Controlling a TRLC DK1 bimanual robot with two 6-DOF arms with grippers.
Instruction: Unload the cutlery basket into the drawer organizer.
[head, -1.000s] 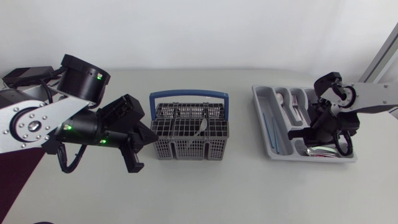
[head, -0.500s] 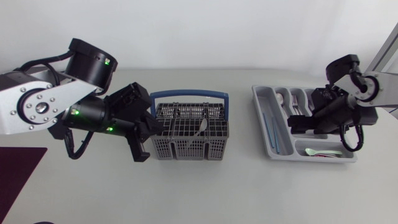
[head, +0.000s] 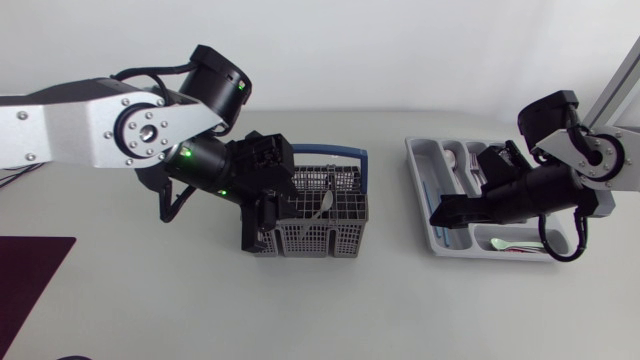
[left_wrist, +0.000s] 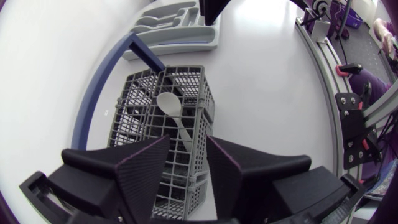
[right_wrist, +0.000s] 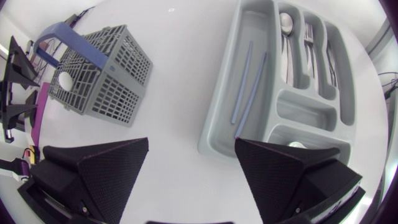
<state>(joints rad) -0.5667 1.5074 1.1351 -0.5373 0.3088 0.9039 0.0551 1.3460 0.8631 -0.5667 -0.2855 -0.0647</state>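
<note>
Head view: two arms, basket and organizer

Pale grey table (head: 200, 300) holds the cutlery basket (head: 315, 215) mid-table, drawer organizer (head: 422, 160) well apart. Only the left wrist view reveals the left gripper (left_wrist: 186, 149) parted above the basket's pale spoon (left_wrist: 169, 104). The right gripper (right_wrist: 191, 149) is spread wide at the organizer's edge.

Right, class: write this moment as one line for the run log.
left gripper open over basket | spoon in basket | right gripper open, empty, by organizer
</note>
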